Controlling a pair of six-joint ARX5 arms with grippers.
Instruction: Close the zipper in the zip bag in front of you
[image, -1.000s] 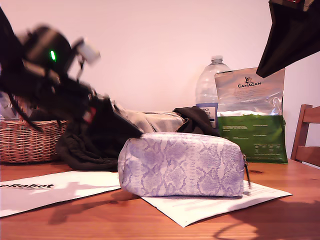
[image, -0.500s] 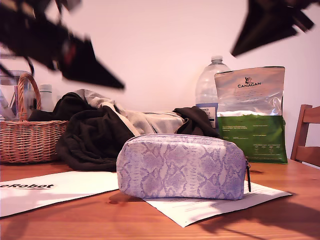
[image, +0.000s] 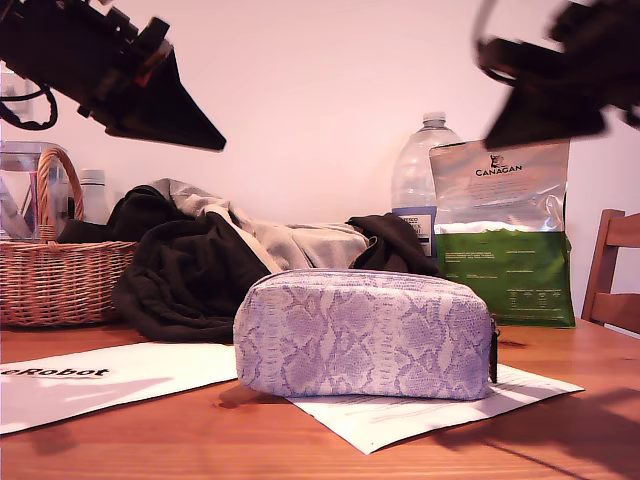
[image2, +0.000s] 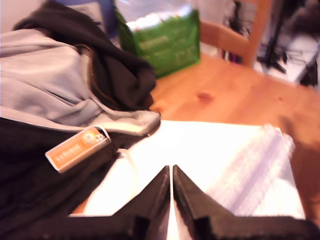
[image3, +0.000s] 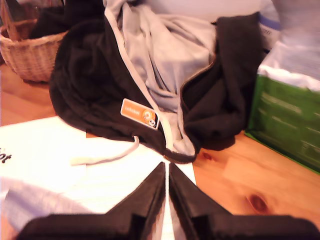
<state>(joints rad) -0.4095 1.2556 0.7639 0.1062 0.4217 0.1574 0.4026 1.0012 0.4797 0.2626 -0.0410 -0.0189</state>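
The zip bag (image: 365, 335), a lilac-and-cream snakeskin pouch, lies on white paper on the wooden table in the middle of the exterior view. Its zipper (image: 372, 271) runs along the top, and the dark pull tab (image: 492, 352) hangs at the end on the exterior view's right. My first gripper (image: 218, 146) (image2: 171, 171) hangs shut and holding nothing, high at the exterior view's left, well clear of the pouch. My second gripper (image: 492, 138) (image3: 166, 166) is shut too, blurred, high at the exterior view's right. Both wrist views show white paper at the fingertips and part of the pouch to the side.
Behind the pouch lies a heap of black and grey clothing (image: 190, 270) with an orange tag (image3: 139, 113). A wicker basket (image: 60, 280) stands at the exterior view's left. A water bottle (image: 420, 175), a silver-and-green Canagan bag (image: 505, 240) and a wooden chair (image: 615, 270) stand at its right.
The first arm has lifted from beside the pouch's end to high at the exterior view's left. The second arm has shifted and dropped a little, still moving. The pouch settled slightly.
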